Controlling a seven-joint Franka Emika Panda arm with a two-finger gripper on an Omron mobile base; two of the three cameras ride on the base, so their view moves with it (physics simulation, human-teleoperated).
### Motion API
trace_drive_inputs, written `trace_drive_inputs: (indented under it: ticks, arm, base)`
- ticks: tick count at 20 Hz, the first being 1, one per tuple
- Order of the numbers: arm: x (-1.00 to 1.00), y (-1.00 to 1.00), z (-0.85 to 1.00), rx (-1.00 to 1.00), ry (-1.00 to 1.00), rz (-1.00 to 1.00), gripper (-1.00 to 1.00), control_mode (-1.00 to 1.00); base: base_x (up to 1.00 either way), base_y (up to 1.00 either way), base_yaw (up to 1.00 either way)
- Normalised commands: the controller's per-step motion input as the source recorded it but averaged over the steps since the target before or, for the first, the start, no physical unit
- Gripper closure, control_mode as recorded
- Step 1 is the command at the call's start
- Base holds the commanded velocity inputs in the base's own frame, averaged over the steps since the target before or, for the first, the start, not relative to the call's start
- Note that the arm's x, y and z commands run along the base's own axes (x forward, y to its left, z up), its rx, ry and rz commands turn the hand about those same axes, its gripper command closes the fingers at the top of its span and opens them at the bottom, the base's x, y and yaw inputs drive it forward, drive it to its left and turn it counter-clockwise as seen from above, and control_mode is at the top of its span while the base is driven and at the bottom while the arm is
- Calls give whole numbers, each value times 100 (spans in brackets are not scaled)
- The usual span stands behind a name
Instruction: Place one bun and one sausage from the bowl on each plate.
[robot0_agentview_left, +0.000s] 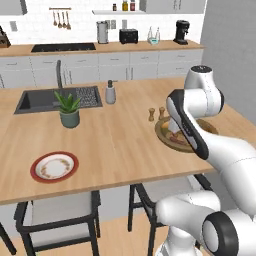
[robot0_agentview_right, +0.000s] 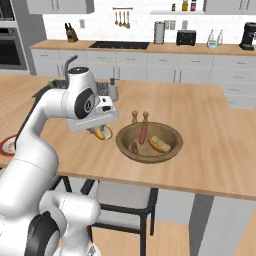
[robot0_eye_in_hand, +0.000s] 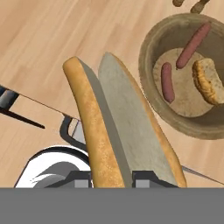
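The pincer (robot0_agentview_right: 101, 131) grips 1 bun (robot0_eye_in_hand: 118, 127) lengthwise above the bench (robot0_agentview_left: 115, 140); the red-rimmed plate (robot0_agentview_left: 54, 166) lies far left.

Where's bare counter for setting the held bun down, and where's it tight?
Free: the wide wood stretch between red-rimmed plate, potted plant and bowl. Also counter right of the bowl. Crowded: behind the bowl by the two shakers, and around the sink with the soap dispenser.

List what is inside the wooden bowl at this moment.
The bowl holds two sausages and one bun. A second bun, clamped in the tool, is outside it and hides nothing in it.
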Motion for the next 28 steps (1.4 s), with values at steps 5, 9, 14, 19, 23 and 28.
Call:
trace_drive_inputs:
  ticks: [5,9,14,19,23,28]
  arm:
    - [0,0,0,0,0,0,100,100]
    - [0,0,0,0,0,0,100,100]
    - [0,0,0,0,0,0,100,100]
    - [0,0,0,0,0,0,100,100]
    - [0,0,0,0,0,0,100,100]
    - [0,0,0,0,0,0,100,100]
  base:
    - [5,80,0]
    - [-1,74,0]
    - [-5,59,5]
    - [-10,70,4]
    - [0,73,5]
    - [0,59,2]
